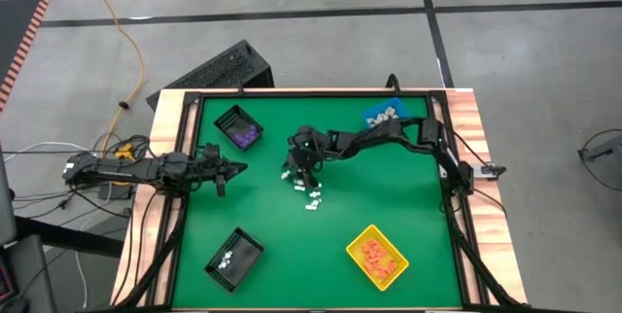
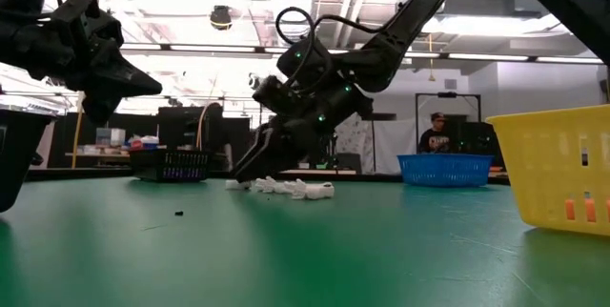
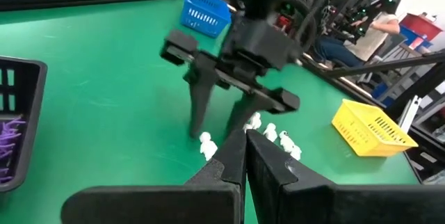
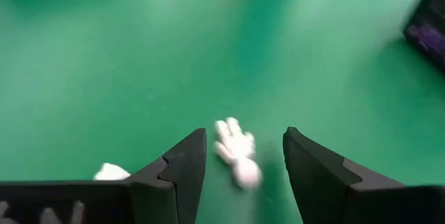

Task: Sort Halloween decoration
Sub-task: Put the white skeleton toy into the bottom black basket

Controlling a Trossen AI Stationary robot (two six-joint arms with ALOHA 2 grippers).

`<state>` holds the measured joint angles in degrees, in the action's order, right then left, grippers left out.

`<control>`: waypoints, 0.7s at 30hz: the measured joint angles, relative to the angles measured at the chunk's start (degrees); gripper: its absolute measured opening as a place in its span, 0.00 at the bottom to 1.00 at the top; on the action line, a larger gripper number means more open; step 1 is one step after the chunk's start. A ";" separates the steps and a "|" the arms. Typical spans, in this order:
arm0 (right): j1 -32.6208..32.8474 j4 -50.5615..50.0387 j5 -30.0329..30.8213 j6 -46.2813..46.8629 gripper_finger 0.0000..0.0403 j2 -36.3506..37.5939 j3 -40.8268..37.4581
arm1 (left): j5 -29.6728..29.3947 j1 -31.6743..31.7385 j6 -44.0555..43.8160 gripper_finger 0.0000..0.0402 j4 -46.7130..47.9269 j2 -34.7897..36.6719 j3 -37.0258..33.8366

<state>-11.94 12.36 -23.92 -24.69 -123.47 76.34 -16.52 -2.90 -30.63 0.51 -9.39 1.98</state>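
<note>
Green felt covers the counter (image 1: 389,187), and near its middle lies a short row of small white Halloween decoration pieces (image 1: 309,194). The right hand (image 1: 296,172) reaches down over the far end of that row with its fingers spread apart. In the right wrist view one white figurine (image 4: 236,151) lies on the felt in the gap between the two dark fingers (image 4: 316,172), touching neither, so nothing is gripped. In the low view the fingertips come down to the felt just beside the white pieces.

The left hand (image 1: 233,167) hovers above the counter's left side, well apart from the row, with its fingers pressed together and nothing between them.

Four bins stand around the counter. A black bin (image 1: 238,126) at the far left holds purple pieces. Another black bin (image 1: 233,258) at the near left holds white pieces. The yellow bin (image 1: 377,255) at the near right holds orange pieces. The blue bin (image 1: 385,116) at the far right holds a few white ones.

Beyond the counter, in the low view, a person (image 2: 437,133) stands in the room behind the blue bin.
</note>
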 joint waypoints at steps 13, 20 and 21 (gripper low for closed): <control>0.95 0.85 -0.20 2.68 0.37 -2.28 0.33 | -0.34 0.00 -0.04 0.00 -0.03 0.00 -0.02; -0.02 -0.94 0.22 6.88 0.25 -2.30 0.28 | -0.36 0.00 -0.11 0.00 -0.02 0.00 -0.02; 0.02 -0.99 0.22 7.18 0.23 -2.30 0.28 | -0.36 0.00 -0.13 0.00 -0.04 0.00 -0.02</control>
<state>-11.92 11.38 -23.70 -17.51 -125.78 76.62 -16.88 -2.90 -30.76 0.47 -9.39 1.96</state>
